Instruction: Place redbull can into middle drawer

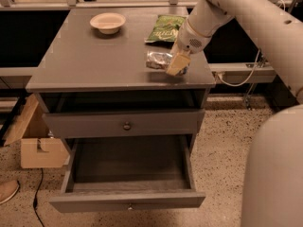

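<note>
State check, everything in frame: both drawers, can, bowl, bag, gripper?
redbull can: on its side, held just above the cabinet top, crinkled
middle drawer: pulled open, nothing visible inside
upper drawer: shut
bowl: upright, looks empty
chip bag: lying flat
gripper: closed on the can's right end

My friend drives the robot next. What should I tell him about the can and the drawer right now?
Gripper: low over the right side of the cabinet top, holding the redbull can.
Redbull can: held just above the cabinet top, in front of the green chip bag.
Middle drawer: pulled open at the bottom.
Done: drawer open, can gripped and lifted.
Left: carry the can to the drawer, lower it into the middle drawer, release.
</note>
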Controlling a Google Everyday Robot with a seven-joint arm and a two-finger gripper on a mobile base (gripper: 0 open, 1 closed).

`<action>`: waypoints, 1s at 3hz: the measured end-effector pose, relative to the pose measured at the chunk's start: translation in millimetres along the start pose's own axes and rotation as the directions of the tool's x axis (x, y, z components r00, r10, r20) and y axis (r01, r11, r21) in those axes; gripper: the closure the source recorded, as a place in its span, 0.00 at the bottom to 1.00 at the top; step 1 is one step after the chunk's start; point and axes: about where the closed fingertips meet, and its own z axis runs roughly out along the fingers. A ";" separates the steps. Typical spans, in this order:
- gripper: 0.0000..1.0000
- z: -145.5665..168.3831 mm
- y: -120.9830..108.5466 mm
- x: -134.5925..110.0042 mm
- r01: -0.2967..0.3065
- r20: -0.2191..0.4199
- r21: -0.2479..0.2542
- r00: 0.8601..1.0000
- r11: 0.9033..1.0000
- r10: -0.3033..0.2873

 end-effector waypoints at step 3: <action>1.00 -58.3 66.2 94.1 -0.265 -0.040 0.107 0.962 0.958 0.271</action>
